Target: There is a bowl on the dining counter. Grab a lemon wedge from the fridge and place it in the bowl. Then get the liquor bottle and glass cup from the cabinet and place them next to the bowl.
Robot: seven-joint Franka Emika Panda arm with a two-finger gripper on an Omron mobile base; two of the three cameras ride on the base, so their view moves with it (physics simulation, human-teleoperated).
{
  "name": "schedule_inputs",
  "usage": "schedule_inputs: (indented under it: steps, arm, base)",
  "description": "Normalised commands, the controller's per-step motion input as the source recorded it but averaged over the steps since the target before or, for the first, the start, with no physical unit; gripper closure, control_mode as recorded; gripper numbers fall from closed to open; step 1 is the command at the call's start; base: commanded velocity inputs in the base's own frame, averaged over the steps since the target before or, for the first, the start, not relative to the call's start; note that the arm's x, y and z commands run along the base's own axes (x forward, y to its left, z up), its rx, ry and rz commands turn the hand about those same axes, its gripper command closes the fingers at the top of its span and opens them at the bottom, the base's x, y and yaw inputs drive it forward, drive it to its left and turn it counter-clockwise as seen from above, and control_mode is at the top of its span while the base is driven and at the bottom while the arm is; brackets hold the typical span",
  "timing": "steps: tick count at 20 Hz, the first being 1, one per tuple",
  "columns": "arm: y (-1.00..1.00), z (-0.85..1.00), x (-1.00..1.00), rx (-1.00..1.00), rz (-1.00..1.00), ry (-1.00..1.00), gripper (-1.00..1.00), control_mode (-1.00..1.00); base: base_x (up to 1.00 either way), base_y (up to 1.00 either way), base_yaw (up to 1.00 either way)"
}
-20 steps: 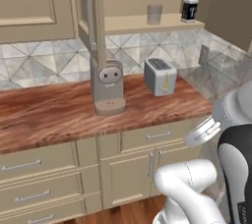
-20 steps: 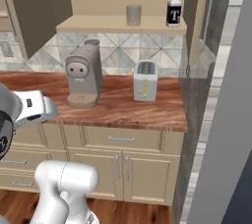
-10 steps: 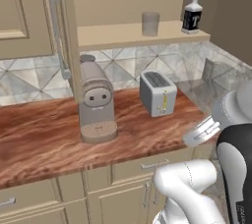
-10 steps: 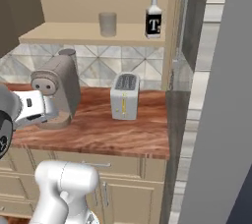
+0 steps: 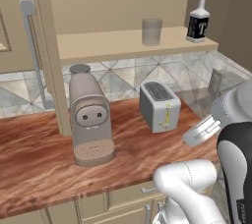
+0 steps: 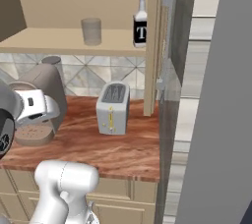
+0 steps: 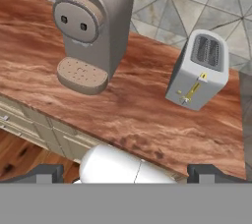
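Observation:
The cabinet stands open above the counter. On its shelf (image 5: 108,45) stand a clear glass cup (image 5: 152,32) (image 6: 91,31) and, to the right of it, a white liquor bottle (image 5: 198,20) (image 6: 141,23) with a black label. My gripper (image 7: 127,174) is open with nothing between its tips. It hangs low in front of the counter, well below the shelf and far from both things. The bowl and the lemon wedge are out of view.
A grey coffee machine (image 5: 89,115) (image 7: 88,26) and a silver toaster (image 5: 158,106) (image 7: 199,70) stand on the wooden counter (image 7: 138,115) under the shelf. The cabinet doors (image 5: 39,46) (image 6: 167,31) stick out at both sides. A tall grey panel (image 6: 221,95) rises on the right.
The whole picture has shifted and grown: the base has driven closer to the counter and the open cabinet. The gripper has stayed open.

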Motion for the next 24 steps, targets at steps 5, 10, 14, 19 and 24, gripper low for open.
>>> schedule_inputs:
  steps: [5, 10, 14, 19, 24]
  arm:
    - [0.0, 0.0, 0.0, 0.0, 0.0, 0.0, -1.0, 1.0]
    - [0.0, 0.0, 0.0, 0.0, 0.0, 0.0, -1.0, 1.0]
    - [0.0, 0.0, 0.0, 0.0, 0.0, 0.0, -1.0, 1.0]
    - [0.0, 0.0, 0.0, 0.0, 0.0, 0.0, -1.0, 1.0]
    - [0.0, 0.0, 0.0, 0.0, 0.0, 0.0, -1.0, 1.0]
  base:
    - [0.87, 0.0, -0.05]
    - [0.96, 0.0, -0.01]
    - [0.96, 0.08, 0.01]
    - [0.67, 0.1, 0.31]
    - [0.76, 0.01, 0.21]
